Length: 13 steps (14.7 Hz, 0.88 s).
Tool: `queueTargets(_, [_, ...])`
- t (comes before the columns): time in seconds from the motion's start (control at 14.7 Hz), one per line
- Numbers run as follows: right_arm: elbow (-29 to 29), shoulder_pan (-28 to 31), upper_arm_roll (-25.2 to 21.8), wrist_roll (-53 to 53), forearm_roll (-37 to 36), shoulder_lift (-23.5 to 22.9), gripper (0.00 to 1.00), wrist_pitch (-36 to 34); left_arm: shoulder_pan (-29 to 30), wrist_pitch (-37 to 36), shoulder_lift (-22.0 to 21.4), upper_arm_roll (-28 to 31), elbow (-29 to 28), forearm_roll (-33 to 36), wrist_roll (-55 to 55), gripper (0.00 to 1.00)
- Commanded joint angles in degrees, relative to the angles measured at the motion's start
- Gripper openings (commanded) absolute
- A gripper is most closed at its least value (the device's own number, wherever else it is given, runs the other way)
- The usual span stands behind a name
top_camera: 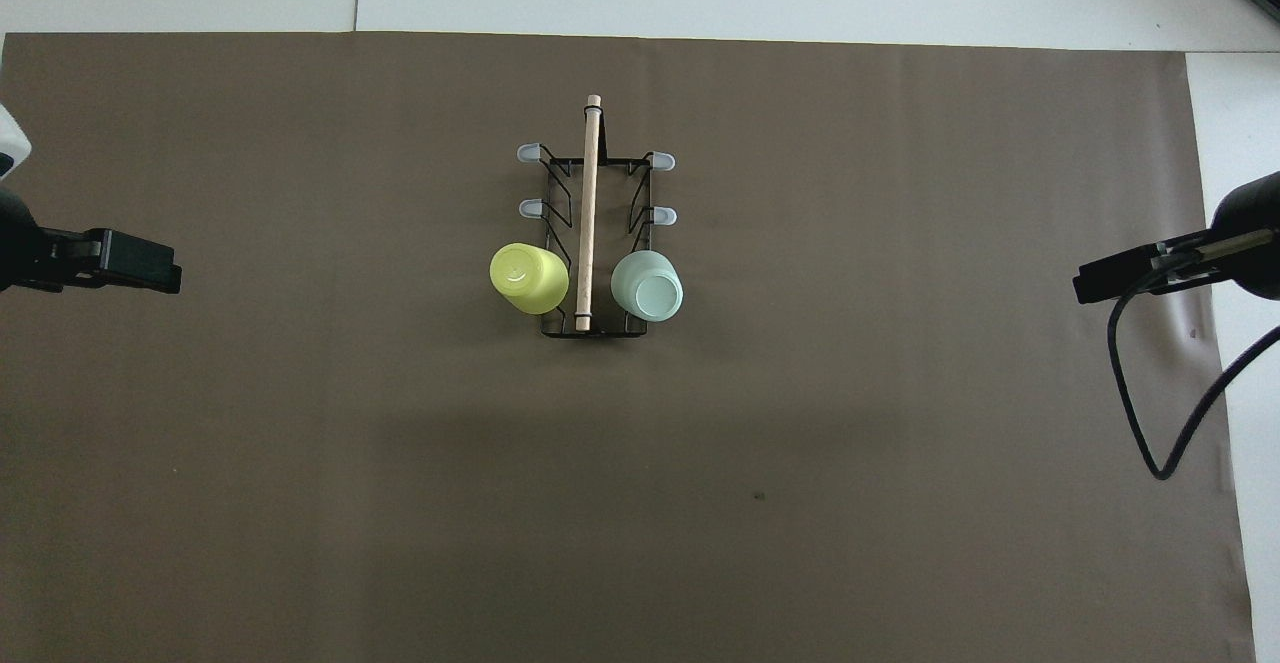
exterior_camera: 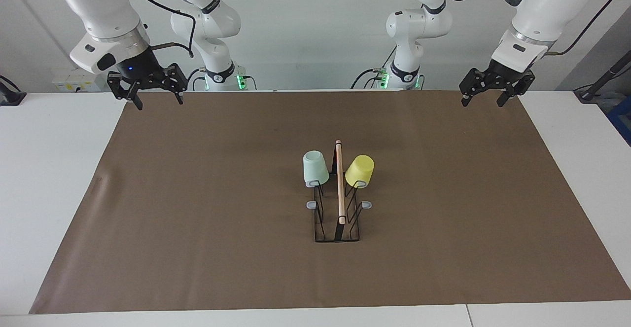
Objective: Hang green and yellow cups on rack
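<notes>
I see green cup and yellow cup hung on rack, light slick plastic, grab by sidewalls; left gripper and right gripper both wide open, empty.

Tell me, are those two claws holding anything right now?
No. The left gripper and right gripper are both open and empty. The green cup and yellow cup hang on the rack.
</notes>
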<state>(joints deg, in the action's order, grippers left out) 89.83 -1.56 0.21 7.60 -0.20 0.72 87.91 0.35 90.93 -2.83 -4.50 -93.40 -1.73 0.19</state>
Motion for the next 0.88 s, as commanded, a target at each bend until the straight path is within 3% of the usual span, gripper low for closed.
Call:
queueTargets(0.0, [-1.15,0.68,0.58,-0.13,-1.03,-0.72,1.0,0.15,0.0,0.47,0.81,0.28,0.24,-0.38,0.51,1.0])
queueTargets(0.82, [-1.15,0.68,0.58,0.05,-1.03,-0.72,1.0,0.15,0.0,-1.64,0.11,-0.07,0.5,0.85,2.27,1.0])
